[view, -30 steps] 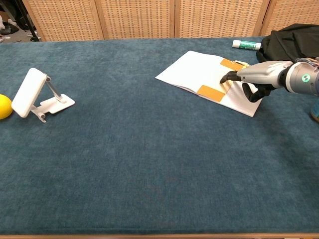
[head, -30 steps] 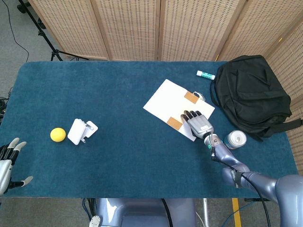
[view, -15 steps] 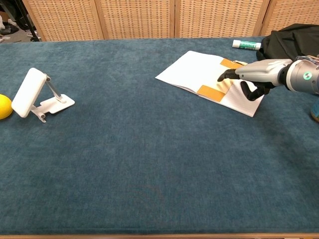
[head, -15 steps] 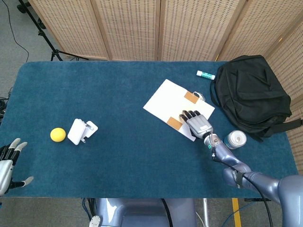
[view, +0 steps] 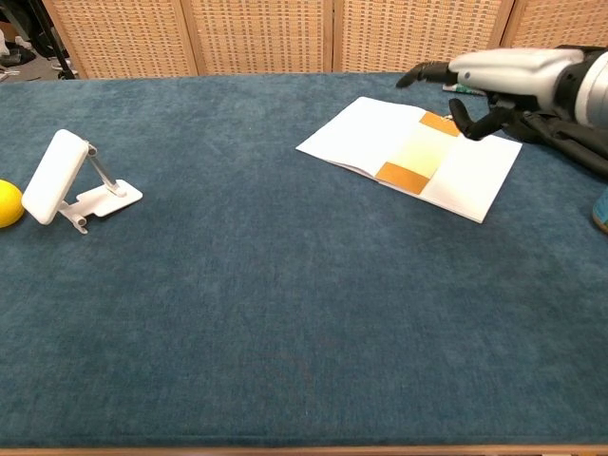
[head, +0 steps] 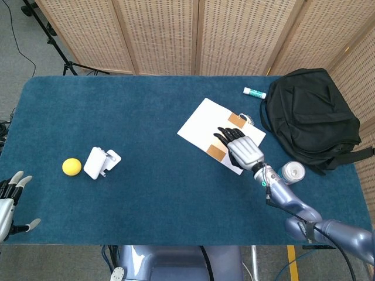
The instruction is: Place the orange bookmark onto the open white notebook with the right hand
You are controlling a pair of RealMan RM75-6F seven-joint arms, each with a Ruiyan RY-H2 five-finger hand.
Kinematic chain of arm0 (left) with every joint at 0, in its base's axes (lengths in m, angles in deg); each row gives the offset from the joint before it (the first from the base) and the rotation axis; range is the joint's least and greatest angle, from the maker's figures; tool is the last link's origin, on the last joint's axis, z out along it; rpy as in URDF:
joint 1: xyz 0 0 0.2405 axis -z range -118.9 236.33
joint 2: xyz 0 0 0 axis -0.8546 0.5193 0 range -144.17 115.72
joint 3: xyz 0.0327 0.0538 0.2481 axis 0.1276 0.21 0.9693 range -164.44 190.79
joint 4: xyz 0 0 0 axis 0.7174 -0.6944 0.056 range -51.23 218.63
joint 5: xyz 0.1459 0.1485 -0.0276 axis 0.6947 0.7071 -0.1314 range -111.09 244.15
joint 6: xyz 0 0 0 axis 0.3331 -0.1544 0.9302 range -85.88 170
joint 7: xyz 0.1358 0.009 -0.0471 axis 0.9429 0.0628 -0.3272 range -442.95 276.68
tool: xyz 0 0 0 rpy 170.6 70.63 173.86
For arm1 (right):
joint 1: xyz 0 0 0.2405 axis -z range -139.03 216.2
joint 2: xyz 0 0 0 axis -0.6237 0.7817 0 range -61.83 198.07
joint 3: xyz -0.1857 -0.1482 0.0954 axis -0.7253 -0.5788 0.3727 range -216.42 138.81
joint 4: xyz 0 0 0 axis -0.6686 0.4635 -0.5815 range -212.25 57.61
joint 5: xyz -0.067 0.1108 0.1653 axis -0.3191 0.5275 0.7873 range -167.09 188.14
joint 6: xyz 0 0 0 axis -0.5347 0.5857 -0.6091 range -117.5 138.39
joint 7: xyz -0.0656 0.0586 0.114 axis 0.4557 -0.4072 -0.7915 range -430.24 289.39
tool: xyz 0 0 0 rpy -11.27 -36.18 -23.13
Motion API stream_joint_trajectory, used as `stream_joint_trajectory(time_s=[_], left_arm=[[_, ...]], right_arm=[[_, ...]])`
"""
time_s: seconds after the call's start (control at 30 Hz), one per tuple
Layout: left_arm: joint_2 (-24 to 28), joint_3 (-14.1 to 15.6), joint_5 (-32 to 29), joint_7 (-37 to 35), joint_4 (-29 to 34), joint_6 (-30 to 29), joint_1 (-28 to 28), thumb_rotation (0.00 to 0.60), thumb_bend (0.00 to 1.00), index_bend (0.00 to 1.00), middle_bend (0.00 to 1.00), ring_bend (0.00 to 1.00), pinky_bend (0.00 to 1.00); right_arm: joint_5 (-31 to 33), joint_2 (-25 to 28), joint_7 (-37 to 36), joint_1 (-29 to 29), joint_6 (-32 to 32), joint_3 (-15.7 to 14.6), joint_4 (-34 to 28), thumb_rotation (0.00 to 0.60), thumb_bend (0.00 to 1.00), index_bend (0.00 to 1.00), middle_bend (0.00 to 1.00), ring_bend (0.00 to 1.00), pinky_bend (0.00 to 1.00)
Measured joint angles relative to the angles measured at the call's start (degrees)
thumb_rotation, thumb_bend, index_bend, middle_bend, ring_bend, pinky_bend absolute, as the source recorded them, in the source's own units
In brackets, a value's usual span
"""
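The orange bookmark lies flat across the open white notebook, its 2 orange ends showing at the near and far edge of the pages and a pale middle part between them. The right hand hangs above the near right part of the notebook, empty, with the fingers stretched out and apart, not touching the bookmark. From the head view the same hand covers part of the page.

I judge the placing is done and the step now is to take the hand away. To do it well, the hand should go up first and only then back toward the robot, so no finger drags the bookmark or lifts a page. The black backpack and the can stand close on that side, so the path needs care.

The left hand waits at the table's near corner, empty, with fingers apart.
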Motion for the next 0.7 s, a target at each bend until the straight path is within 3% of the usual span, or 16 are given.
stream_joint_trajectory(time_s=[0.03,0.1,0.37,0.7], left_arm=[[0.0,0.1,0.3,-0.1,0.0,-0.2,-0.1,0.6,0.0,0.0,0.0,0.0,0.0],[0.1,0.2,0.6,-0.3,-0.1,-0.5,-0.2,0.6,0.0,0.0,0.0,0.0,0.0],[-0.8,0.0,1.8,0.6,-0.7,-4.0,-1.6,0.6,0.0,0.0,0.0,0.0,0.0],[-2.8,-0.5,2.8,2.0,-1.9,-8.1,-3.6,0.6,0.0,0.0,0.0,0.0,0.0]], right_arm=[[-1.4,0.7,-0.8,0.9,2.0,-0.1,-0.8,0.6,0.09,0.05,0.0,0.0,0.03],[-4.5,2.4,-2.3,3.0,7.0,-0.5,-2.4,0.6,0.01,0.05,0.0,0.0,0.0],[-14.2,7.6,-5.6,14.7,27.3,-3.9,-5.6,0.6,0.0,0.05,0.0,0.0,0.0],[-14.2,7.4,-4.6,30.0,42.5,-7.4,-6.5,0.6,0.0,0.04,0.0,0.0,0.0]])
